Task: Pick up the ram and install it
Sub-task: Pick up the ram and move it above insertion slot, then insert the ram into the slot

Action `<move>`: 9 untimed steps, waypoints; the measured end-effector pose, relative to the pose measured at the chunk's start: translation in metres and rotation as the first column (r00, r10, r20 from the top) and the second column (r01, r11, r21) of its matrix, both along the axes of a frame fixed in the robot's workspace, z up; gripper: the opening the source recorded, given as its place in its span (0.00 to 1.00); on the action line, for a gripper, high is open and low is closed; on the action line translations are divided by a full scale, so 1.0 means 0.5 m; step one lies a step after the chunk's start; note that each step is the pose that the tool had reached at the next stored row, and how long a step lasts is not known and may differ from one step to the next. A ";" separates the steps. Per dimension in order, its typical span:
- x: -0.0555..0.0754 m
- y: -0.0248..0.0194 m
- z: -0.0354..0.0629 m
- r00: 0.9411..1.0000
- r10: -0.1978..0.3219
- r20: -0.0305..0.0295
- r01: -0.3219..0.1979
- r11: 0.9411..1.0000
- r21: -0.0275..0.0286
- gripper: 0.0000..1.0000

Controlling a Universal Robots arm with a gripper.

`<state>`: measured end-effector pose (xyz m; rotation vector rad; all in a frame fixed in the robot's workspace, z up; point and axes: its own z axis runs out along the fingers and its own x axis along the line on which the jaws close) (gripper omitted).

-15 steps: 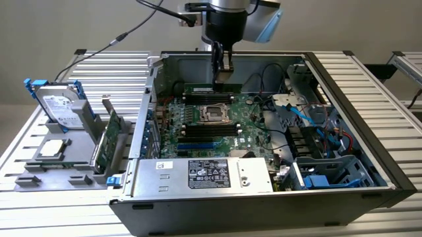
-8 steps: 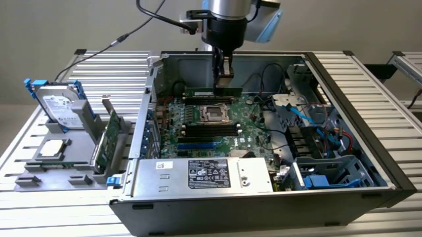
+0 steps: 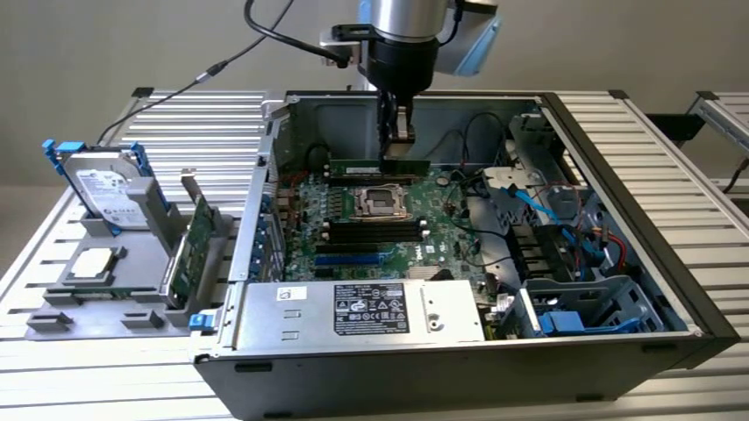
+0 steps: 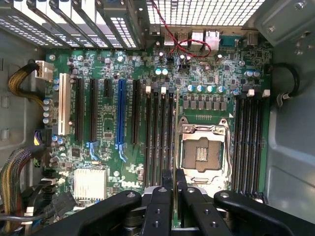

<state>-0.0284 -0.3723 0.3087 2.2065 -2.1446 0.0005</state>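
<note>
Half done: the gripper (image 3: 398, 151) has its fingers (image 4: 160, 206) clamped on the ram (image 3: 374, 166), held above the motherboard (image 3: 351, 219), not yet seated in a memory slot (image 4: 158, 137).

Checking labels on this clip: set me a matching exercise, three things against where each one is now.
Things:
1. ram
2. hard drive
3. CPU socket

Places:
A. upright in the grey rack, outside the case
B. mounted on the motherboard
C. clamped in the gripper, above the motherboard

Pairs: 1-C, 2-A, 3-B
</note>
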 end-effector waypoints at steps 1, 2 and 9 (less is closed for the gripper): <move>0.000 0.0001 0.000 1.000 0.000 0.000 0.000 1.000 0.000 0.14; 0.000 0.0000 0.000 1.000 0.000 0.000 0.000 1.000 0.000 0.14; 0.000 0.0000 0.000 1.000 0.000 0.000 0.000 1.000 0.000 0.14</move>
